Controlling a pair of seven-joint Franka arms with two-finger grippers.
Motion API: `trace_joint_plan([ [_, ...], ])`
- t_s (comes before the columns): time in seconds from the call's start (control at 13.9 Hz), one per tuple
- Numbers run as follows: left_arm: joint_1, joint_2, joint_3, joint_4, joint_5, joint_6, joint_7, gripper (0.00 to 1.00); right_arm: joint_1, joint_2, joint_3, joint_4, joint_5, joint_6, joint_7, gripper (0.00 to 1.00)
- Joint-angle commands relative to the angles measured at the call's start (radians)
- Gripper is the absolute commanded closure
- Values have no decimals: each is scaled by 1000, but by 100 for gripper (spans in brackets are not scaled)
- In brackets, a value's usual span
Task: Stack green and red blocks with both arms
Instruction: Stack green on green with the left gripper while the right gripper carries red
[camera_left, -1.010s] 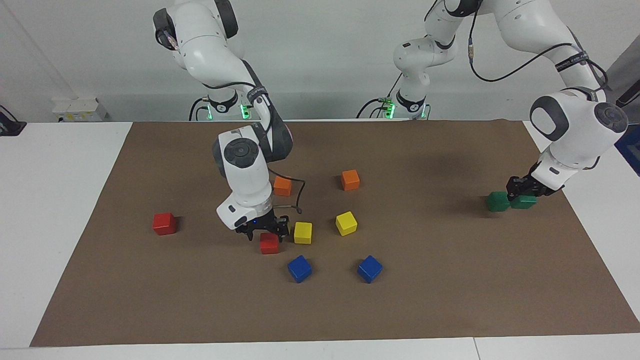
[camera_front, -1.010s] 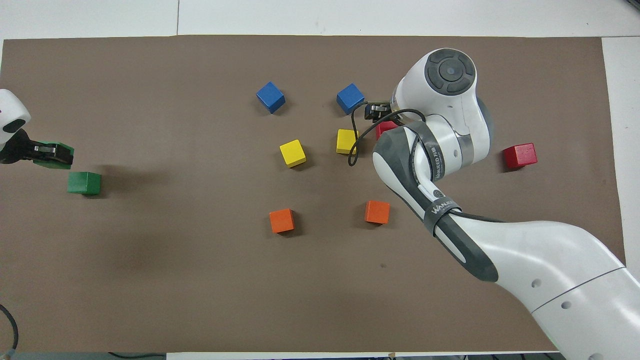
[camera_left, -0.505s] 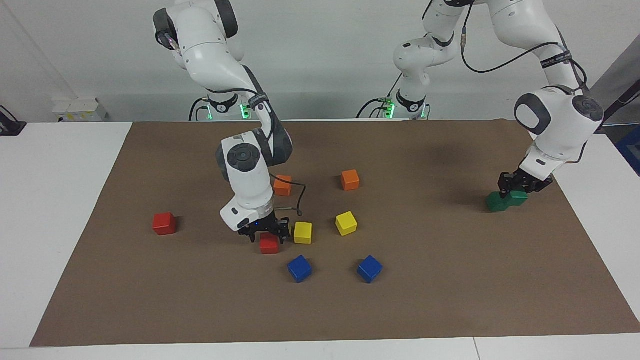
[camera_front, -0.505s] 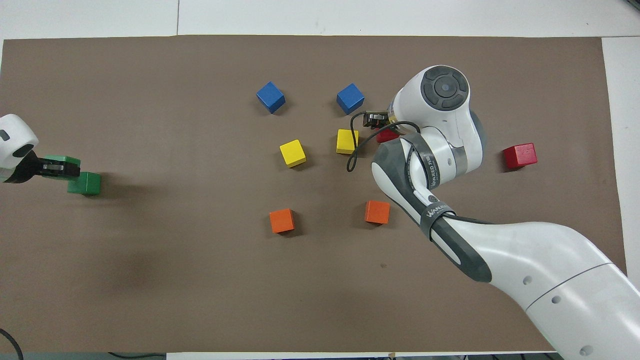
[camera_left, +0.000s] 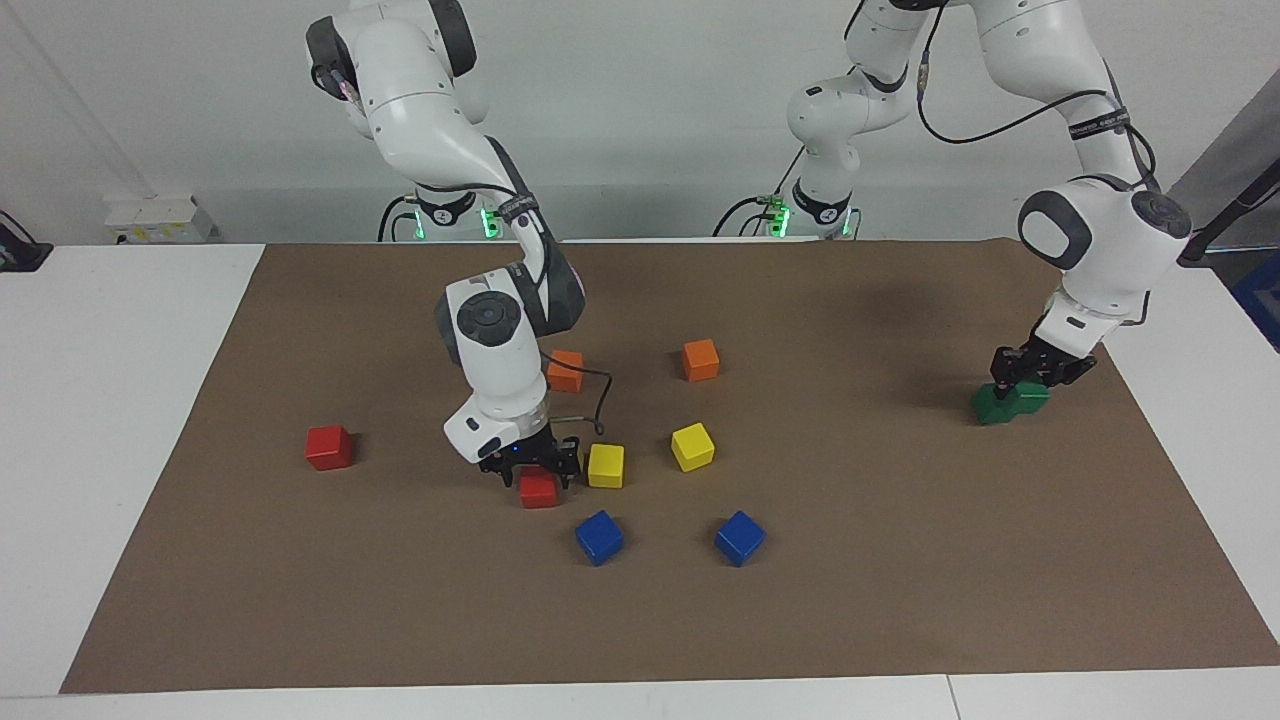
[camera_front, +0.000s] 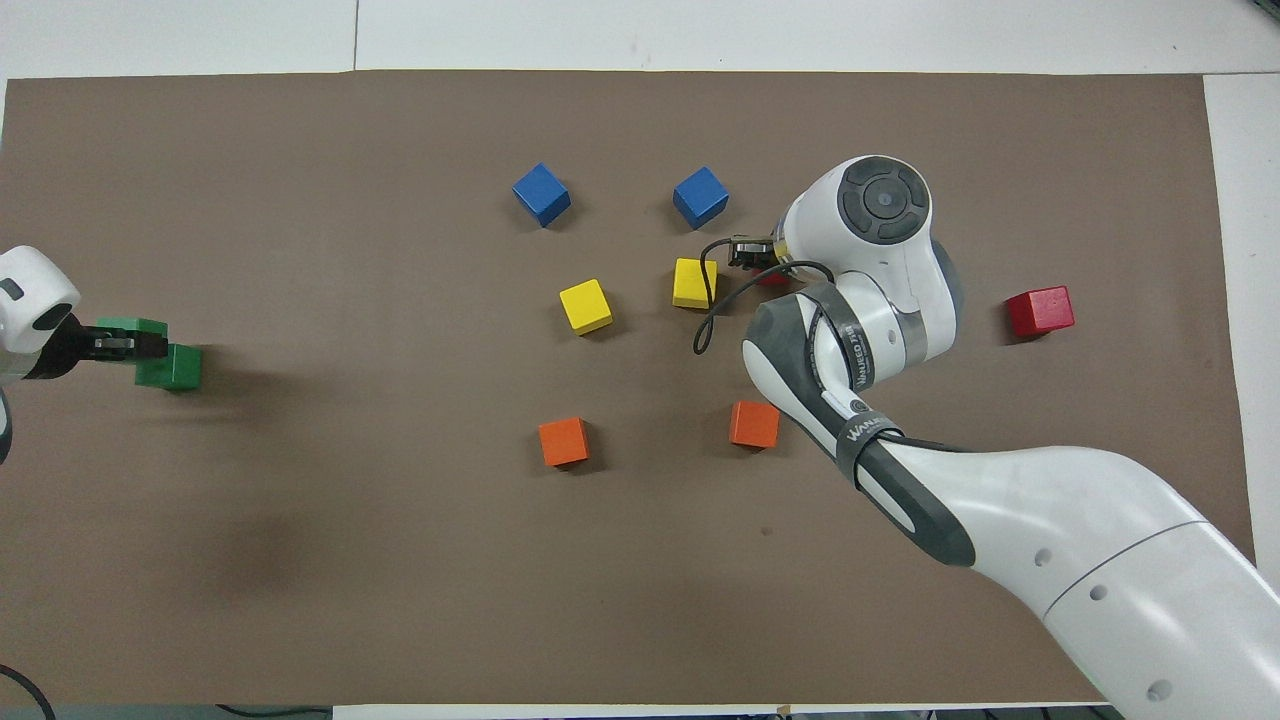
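**Left gripper holds a green block at the second green one; right gripper is down on a red block**

Left arm: reaches out to its own end of the brown mat (camera_left: 900, 600). The left gripper (camera_left: 1035, 378) has its fingers clamped on a green block (camera_left: 1030, 398), carried low. The held block touches or overlaps the second green block (camera_left: 990, 405), which rests on the mat just beside it. In the overhead view the held block (camera_front: 130, 330) sits slightly farther from the robots than the resting one (camera_front: 178, 366). Whether the held block bears on the other's top edge cannot be told.

Right arm: bent over mid-table. The right gripper (camera_left: 535, 470) is low over a red block (camera_left: 539, 489), fingers straddling it. Whether they are pressed against its sides or a little apart cannot be told. In the overhead view only a sliver of this block (camera_front: 772, 280) shows under the wrist.

Second red block (camera_left: 329, 447) sits alone toward the right arm's end of the mat, well apart from everything else.

Other cubes on the mat:
- Yellow cube (camera_left: 605, 465) just beside the red block under the right gripper.
- Second yellow cube (camera_left: 692, 446) a little toward the left arm's end.
- Two blue cubes (camera_left: 599, 537) (camera_left: 739, 537), farther from the robots than the yellow pair.
- Two orange cubes (camera_left: 566, 370) (camera_left: 701, 359), nearer to the robots than the yellow pair.
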Motion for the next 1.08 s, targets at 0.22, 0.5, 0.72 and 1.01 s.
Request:
trace_joint_plan([
  [0.22,13,-31,-6,-45,-21,30,-2,100,-11,-37,4,32,-21,-90,-19,100],
  [0.5,15,-30,-5,-51,-21,32,-2,100,-38,-90,-5,135,-22,-293,-130,100],
  [0.72,15,-30,-5,-77,-21,70,0,100,-101,-211,-2,88,-17,-374,-259,100],
  [1.01,13,-28,-5,-78,-21,69,7,100,-214,-388,0,-67,-2,-394,-434,100],
])
